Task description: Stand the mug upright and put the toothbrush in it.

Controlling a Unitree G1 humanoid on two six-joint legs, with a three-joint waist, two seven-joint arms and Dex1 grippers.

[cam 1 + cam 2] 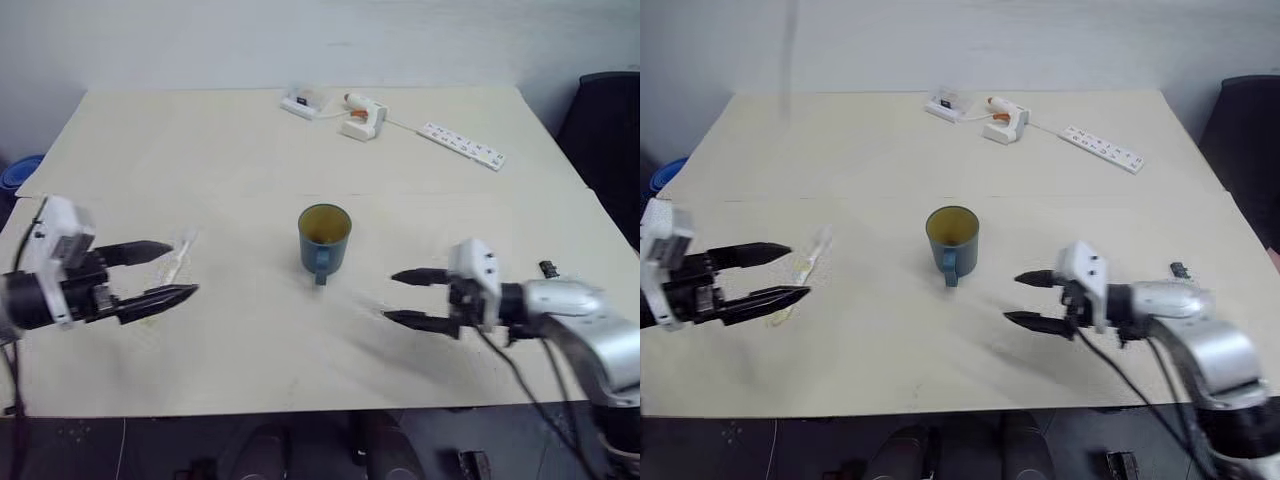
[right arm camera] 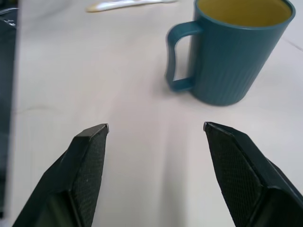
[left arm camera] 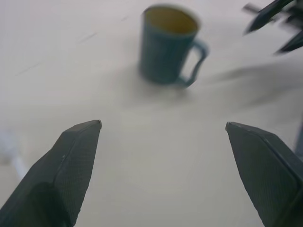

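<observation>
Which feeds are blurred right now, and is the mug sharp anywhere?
Left wrist view: the dark teal ribbed mug is soft and smeared, as is the right claw behind it. Right wrist view: the mug is crisp, ribs readable. Left eye view: the slim white and pale yellow toothbrush is faint by the left claw.

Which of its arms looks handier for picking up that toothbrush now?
Probably the left: its open pincer hovers right beside the toothbrush, while the right pincer sits beyond the upright mug.
</observation>
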